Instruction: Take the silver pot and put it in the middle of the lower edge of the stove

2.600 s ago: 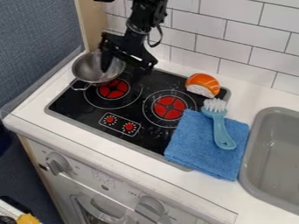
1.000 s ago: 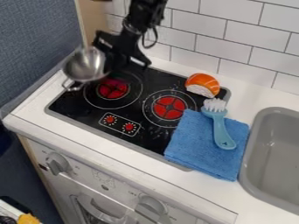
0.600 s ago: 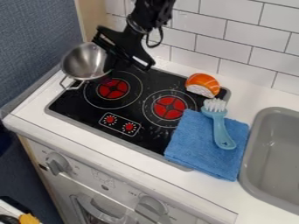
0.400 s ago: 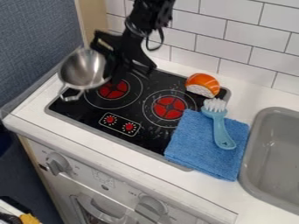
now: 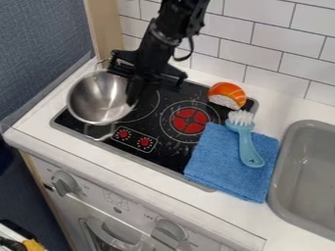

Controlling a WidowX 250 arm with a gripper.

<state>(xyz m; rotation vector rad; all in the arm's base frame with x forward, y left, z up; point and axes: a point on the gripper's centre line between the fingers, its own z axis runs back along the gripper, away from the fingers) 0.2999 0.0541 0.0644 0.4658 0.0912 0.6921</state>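
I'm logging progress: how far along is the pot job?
The grasp looks done: the gripper holds the silver pot by its rim. Placement is in hand, with the pot at the stove's left side. Centring it along the lower edge and releasing it remain.

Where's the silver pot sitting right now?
In the camera view, the silver pot is at the left side of the stove, just left of the tool and up-left of the red control knobs.

Sink (image 5: 282,162) cut off @ R edge; L burner (image 5: 148,108) partly hidden (behind pot (image 5: 95,98), mostly)
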